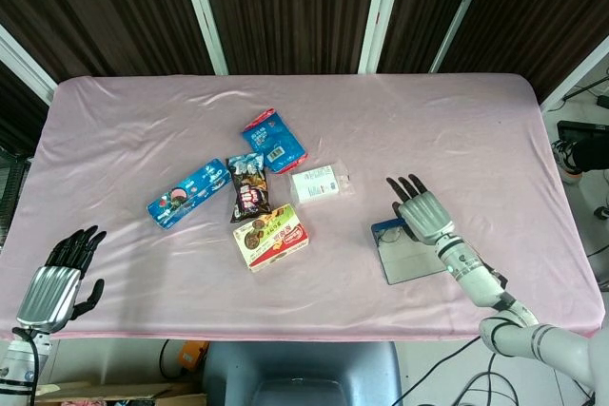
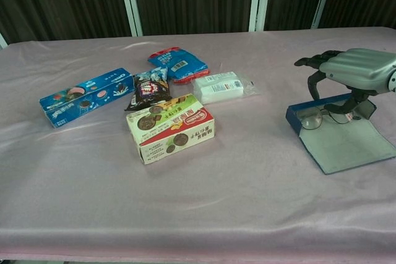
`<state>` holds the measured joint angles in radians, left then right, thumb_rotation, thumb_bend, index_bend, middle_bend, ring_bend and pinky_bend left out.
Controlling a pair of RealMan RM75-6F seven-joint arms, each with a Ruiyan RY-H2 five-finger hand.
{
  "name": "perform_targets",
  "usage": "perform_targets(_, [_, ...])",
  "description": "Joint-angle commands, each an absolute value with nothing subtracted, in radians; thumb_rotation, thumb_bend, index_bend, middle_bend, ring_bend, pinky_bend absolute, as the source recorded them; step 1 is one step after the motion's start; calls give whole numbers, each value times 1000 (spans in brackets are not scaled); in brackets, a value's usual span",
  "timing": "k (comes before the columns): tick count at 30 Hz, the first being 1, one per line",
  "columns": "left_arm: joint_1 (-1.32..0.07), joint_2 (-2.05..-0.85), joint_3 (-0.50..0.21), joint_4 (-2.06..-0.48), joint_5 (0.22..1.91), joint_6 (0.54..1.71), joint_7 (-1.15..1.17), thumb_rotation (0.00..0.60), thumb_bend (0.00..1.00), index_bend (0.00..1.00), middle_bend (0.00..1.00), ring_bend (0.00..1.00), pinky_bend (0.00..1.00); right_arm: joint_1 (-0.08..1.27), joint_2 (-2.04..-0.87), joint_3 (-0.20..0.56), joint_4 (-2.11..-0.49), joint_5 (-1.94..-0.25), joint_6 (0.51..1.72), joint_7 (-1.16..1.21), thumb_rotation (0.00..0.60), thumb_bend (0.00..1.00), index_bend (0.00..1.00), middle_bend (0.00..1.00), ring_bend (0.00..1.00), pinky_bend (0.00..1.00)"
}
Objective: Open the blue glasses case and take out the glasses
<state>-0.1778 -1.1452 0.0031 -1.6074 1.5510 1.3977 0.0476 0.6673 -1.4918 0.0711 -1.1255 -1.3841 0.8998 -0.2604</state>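
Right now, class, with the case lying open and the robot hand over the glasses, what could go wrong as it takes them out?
1. The right robot hand seems to hold the case by its back edge, with the glasses lying loose inside, so they might slip out.
2. The open case is held by its raised edge; the hand could drag it along.

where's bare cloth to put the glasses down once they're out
Bare cloth lies between the cookie box and the blue glasses case, and along the front edge. It is crowded around the snack packs left of centre.
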Motion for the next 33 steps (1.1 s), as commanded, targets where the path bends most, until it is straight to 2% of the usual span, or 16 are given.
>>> perform_targets(1, [-177,-1144,4,-1607,1552,1397,46,600,442,0,13,18,129,660,-1491,79,-1130,-1394,941,-291,600,525,661,10,0,0])
perform_targets(10, [-179,-1141,8,-1608,1560,1394,38,600,443,0,13,18,130,645,-1552,105,-1083,-1425,1094,-450,600,525,658,17,0,0])
perform_targets(16, [-176,-1136,9,-1608,1563,1401,25,600,442,0,13,18,132,627,-1638,90,-972,-1464,1172,-480,600,525,649,21,0,0])
perform_targets(26, [-176,-1135,10,-1607,1563,1399,25,600,442,0,14,18,133,628,-1710,90,-866,-1475,1177,-461,600,525,648,25,0,0])
perform_targets(33, [-178,-1136,11,-1608,1565,1395,28,600,444,0,14,18,133,626,-1729,129,-830,-1434,1176,-475,600,525,635,25,0,0])
